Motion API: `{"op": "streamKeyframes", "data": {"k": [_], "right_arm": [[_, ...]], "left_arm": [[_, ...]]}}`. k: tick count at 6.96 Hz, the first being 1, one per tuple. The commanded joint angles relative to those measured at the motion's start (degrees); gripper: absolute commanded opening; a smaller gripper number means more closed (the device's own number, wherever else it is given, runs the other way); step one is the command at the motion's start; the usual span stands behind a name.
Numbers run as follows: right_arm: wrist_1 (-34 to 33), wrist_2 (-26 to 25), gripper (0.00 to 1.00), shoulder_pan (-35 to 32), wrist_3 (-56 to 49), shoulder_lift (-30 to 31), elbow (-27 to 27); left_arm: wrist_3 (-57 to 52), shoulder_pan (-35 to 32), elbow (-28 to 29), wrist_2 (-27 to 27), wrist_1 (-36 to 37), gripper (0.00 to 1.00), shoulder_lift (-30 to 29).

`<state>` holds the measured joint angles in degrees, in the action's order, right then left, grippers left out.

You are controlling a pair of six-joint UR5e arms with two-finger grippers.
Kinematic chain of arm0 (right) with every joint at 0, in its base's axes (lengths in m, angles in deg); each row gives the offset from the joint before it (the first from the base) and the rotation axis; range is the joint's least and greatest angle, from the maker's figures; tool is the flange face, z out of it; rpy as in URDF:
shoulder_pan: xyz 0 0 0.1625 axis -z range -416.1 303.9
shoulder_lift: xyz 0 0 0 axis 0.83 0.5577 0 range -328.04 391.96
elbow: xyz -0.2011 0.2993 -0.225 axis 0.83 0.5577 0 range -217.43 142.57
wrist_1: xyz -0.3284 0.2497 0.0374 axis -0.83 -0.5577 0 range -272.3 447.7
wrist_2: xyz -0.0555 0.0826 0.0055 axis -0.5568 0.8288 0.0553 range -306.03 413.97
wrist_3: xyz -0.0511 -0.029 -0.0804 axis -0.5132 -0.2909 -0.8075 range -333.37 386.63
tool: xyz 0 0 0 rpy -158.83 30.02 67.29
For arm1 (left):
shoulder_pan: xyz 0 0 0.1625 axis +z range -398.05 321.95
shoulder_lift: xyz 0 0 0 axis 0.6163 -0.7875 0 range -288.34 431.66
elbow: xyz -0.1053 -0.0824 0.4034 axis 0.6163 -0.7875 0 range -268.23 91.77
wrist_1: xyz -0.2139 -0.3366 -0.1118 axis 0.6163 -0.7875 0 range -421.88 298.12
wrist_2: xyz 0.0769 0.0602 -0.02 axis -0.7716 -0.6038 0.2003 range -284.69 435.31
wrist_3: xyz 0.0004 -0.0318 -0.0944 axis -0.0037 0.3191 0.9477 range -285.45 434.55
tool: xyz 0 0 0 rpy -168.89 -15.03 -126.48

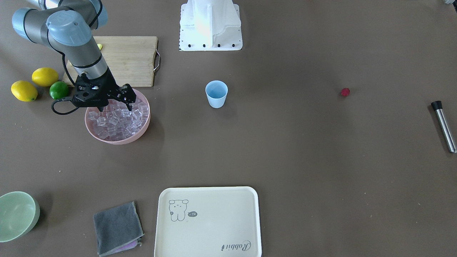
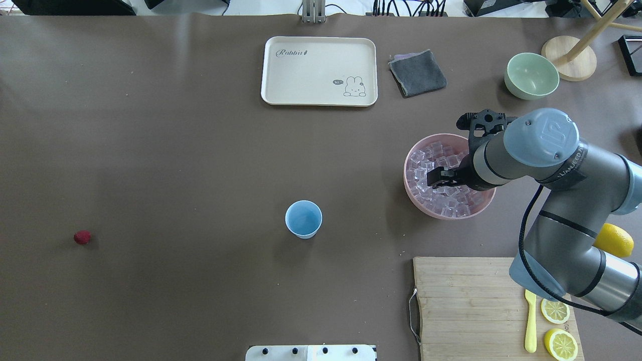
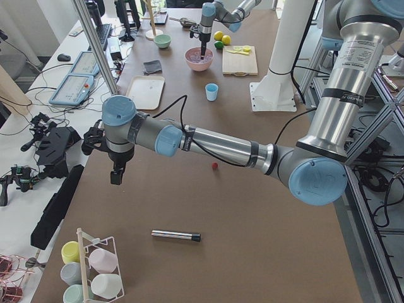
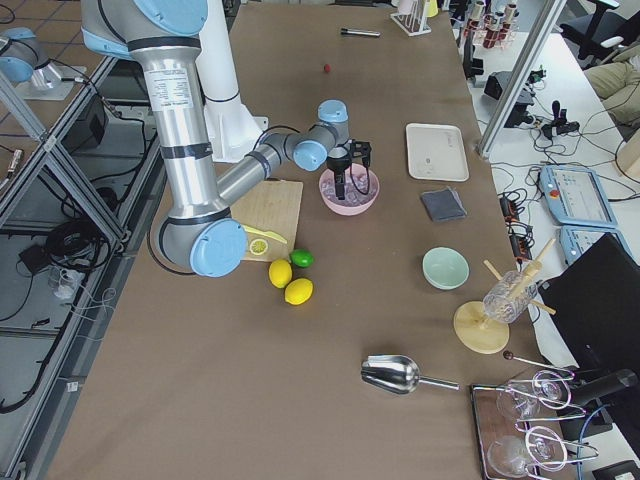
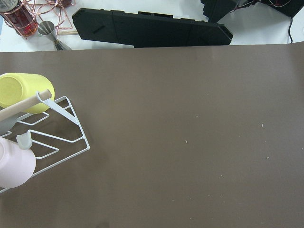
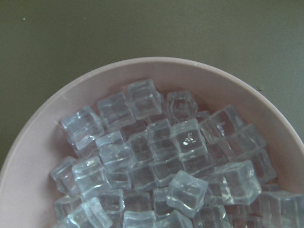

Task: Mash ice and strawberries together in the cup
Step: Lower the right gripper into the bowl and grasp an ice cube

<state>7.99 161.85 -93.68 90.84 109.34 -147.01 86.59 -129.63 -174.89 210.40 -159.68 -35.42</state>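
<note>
The light blue cup (image 1: pixel 216 93) stands upright mid-table, also in the overhead view (image 2: pixel 303 219); it looks empty. The ice (image 1: pixel 117 121) fills a pink bowl (image 1: pixel 117 141), shown close up in the right wrist view (image 6: pixel 161 156). One dark red strawberry (image 1: pixel 345 92) (image 2: pixel 82 237) lies alone on the table, far from the cup. My right gripper (image 1: pixel 115 107) hangs open just over the ice, holding nothing (image 2: pixel 437 179). My left gripper (image 3: pixel 117 177) hangs over the table's far end, away from everything; I cannot tell whether it is open or shut.
A metal muddler (image 1: pixel 443 126) lies near the table's end. A cream tray (image 1: pixel 209 221), grey cloth (image 1: pixel 117 228) and pale green bowl (image 1: pixel 16 216) sit along the operators' side. A cutting board (image 1: pixel 132 60), lemons and a lime (image 1: pixel 59 90) are beside the pink bowl. A cup rack (image 5: pixel 47 128) stands near the left wrist.
</note>
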Motion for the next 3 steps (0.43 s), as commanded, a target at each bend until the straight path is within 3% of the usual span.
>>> {"op": "streamKeyframes", "data": {"k": [1, 3], "right_arm": [[0.1, -0.4, 0.99, -0.1, 1.9, -0.4, -0.1], [0.1, -1.3, 0.99, -0.3, 5.1, -0.7, 0.1]], "left_arm": [[0.0, 0.0, 0.1, 0.0, 0.0, 0.98, 0.0], [0.1, 0.0, 0.1, 0.0, 0.0, 0.99, 0.0]]}}
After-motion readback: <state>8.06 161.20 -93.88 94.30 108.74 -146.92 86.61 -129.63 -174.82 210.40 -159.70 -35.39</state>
